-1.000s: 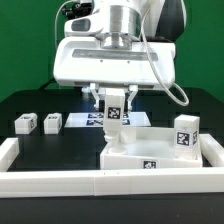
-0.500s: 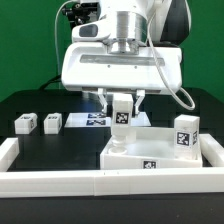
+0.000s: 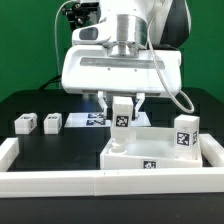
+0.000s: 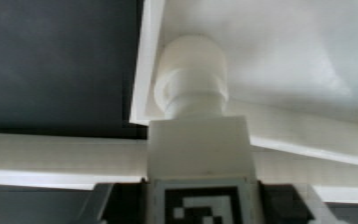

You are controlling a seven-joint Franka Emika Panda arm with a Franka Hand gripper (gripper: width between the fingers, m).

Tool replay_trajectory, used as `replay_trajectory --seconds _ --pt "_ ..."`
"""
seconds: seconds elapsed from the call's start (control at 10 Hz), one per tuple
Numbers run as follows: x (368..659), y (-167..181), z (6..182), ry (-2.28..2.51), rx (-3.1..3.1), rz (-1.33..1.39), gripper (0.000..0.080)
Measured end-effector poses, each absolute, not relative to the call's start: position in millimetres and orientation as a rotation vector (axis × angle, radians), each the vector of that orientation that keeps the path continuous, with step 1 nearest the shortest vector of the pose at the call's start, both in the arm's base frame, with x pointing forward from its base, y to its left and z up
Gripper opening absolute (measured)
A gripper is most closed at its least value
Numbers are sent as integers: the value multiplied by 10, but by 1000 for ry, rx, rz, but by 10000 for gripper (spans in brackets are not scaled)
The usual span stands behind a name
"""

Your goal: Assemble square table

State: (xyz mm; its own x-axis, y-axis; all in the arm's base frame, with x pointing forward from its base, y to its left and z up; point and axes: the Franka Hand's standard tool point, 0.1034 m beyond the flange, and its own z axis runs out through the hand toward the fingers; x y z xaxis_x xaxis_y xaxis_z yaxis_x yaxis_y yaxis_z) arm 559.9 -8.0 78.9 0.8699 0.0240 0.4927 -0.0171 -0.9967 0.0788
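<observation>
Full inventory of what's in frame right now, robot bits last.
tabletop slab: 1, white, exterior view's right, inside the barrier
held leg: 1, white with black tag, upright in the gripper, lower end at the slab's left corner
standing leg: 1, white, tagged, upright at the slab's right edge
loose legs: 2, white, tagged, on the table at the exterior view's left
marker board: 1, white with black tags, flat behind the gripper
barrier wall: 1, white, along front and sides
table: 1, black
gripper: 1, white, closed on the held leg
</observation>
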Motion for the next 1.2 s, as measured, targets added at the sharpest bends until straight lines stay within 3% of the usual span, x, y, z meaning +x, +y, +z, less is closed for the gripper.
replay_trajectory --seconds 1.2 --pt "5598 -35 695 37 2956 778 288"
